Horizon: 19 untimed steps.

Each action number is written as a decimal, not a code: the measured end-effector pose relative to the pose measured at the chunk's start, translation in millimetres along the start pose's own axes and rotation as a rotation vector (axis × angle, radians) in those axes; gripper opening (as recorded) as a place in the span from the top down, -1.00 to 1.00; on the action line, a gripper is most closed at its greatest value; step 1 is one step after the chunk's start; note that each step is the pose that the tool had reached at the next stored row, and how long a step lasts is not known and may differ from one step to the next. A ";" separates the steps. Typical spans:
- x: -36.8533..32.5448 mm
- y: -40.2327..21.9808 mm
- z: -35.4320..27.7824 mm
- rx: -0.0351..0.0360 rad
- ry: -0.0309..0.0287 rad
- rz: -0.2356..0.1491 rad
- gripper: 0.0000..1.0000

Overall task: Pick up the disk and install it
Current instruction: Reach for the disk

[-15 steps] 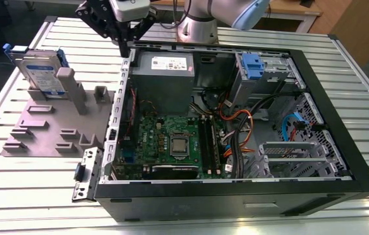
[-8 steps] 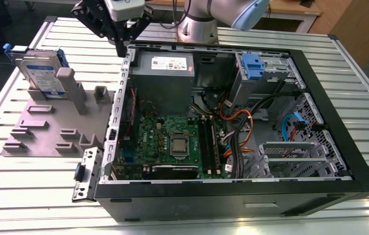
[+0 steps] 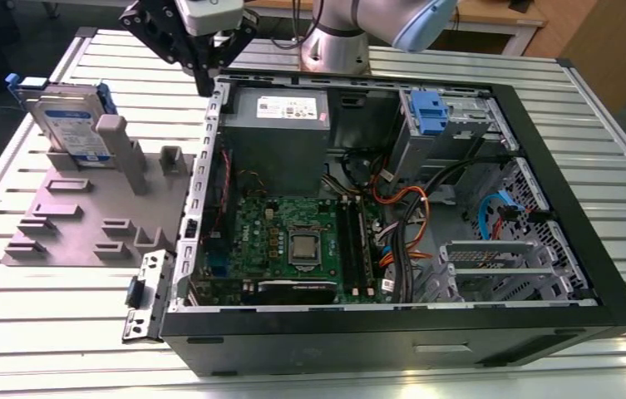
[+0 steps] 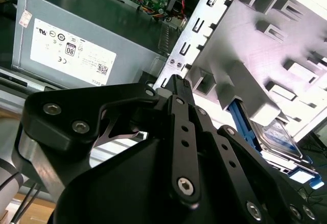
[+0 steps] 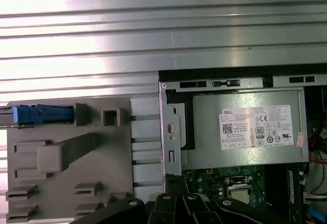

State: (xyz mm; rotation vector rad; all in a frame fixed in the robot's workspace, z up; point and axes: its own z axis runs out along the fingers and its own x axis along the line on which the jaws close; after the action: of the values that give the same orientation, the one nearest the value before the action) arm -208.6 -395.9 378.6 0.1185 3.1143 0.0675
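While the disk [image 3: 69,125] stands upright in the grey fixture [image 3: 91,195], at the exterior view's left of the open computer case [image 3: 401,349], the gripper [image 3: 202,87] hangs above the case's far-left corner, fingers pressed together and empty.

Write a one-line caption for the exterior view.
Gripper, jaws shut and empty, hovers by the open computer case's corner; the disk stands upright in the grey fixture on the exterior view's left.

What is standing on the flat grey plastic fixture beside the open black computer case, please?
The silver hard drive, with a blue-and-white label and blue rails, stands on edge in a slot of the fixture. Its lower edge is hidden behind grey posts.
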 end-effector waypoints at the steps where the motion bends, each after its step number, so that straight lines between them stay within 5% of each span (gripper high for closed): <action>1: 0.0 0.6 0.0 -0.0001 0.0000 0.000 0.79; 19: 6.4 4.9 0.4 0.0000 0.0000 0.000 0.79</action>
State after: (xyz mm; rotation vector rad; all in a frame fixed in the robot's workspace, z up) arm -214.6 -390.5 378.3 0.1185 3.1143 0.0676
